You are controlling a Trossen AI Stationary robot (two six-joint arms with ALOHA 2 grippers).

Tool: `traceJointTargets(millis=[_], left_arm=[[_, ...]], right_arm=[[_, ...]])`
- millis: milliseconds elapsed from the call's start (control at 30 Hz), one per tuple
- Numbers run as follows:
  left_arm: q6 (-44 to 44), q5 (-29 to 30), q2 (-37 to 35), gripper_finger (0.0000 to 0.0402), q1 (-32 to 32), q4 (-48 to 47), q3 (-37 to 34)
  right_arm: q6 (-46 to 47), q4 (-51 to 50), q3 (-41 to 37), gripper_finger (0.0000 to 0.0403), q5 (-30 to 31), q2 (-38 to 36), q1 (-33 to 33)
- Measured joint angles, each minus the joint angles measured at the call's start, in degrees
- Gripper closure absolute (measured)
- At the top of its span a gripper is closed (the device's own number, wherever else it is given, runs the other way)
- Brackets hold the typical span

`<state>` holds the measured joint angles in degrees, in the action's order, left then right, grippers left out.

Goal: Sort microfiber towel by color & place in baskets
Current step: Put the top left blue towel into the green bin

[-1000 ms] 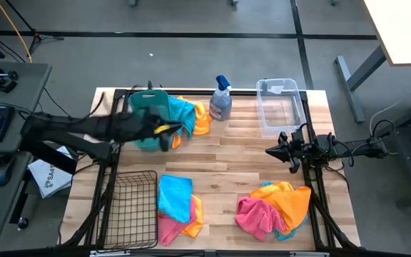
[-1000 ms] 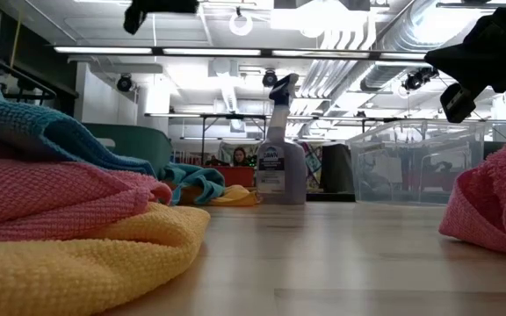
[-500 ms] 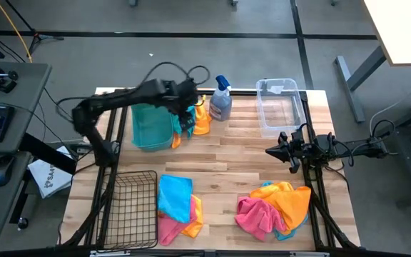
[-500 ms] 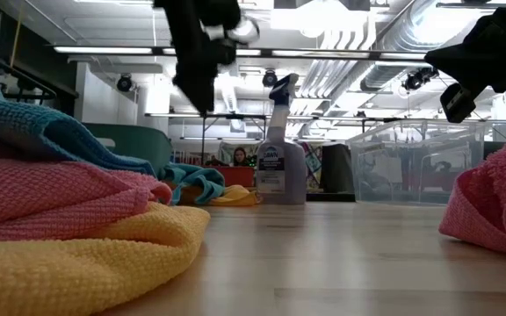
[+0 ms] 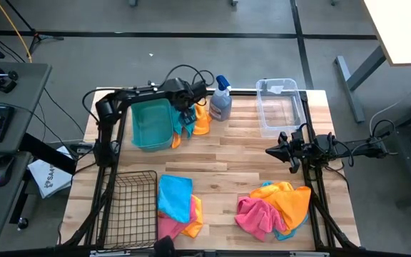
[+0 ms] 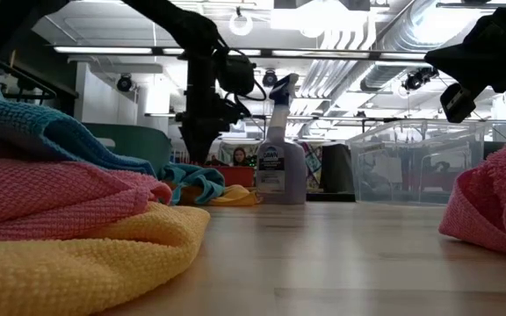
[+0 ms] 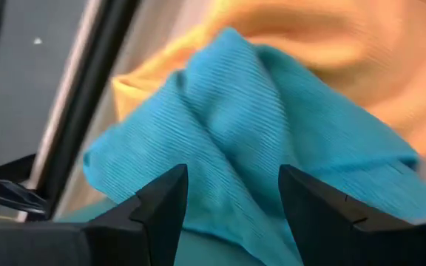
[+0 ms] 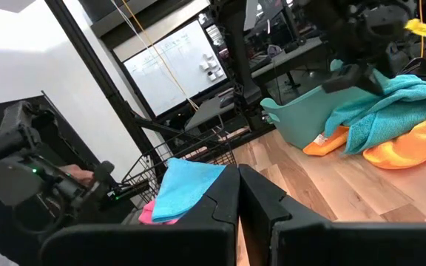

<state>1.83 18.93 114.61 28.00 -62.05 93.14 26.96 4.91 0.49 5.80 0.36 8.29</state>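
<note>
Two dark fingers [image 7: 161,214] of the left gripper [image 5: 189,108] are spread apart above a blue towel [image 7: 242,125], with nothing held between them. This blue towel lies against the side of the teal tub [image 5: 150,123], beside an orange towel [image 5: 201,121]. The right gripper [image 5: 278,150] is positioned near the clear bin [image 5: 277,107], its fingers pressed together and empty. Two mixed towel piles [image 5: 177,207] [image 5: 277,207] are located at the table's near edge, the first just beside the wire basket [image 5: 130,207].

The spray bottle's label reads "Dawn".
</note>
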Motion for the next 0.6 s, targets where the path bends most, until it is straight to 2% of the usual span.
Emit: traceJointTargets(millis=[267, 600], left_arm=[[0.4, 0.4, 0.2, 0.0203, 1.4, 3.3, -0.1], [0.7, -0.4, 0.2, 0.0204, 2.4, 5.4, -5.5]], right_arm=[[0.0, 0.0, 0.0, 0.0402, 0.0, 0.0, 0.0], [0.0, 0.0, 0.0, 0.0402, 0.0, 0.0, 0.0]])
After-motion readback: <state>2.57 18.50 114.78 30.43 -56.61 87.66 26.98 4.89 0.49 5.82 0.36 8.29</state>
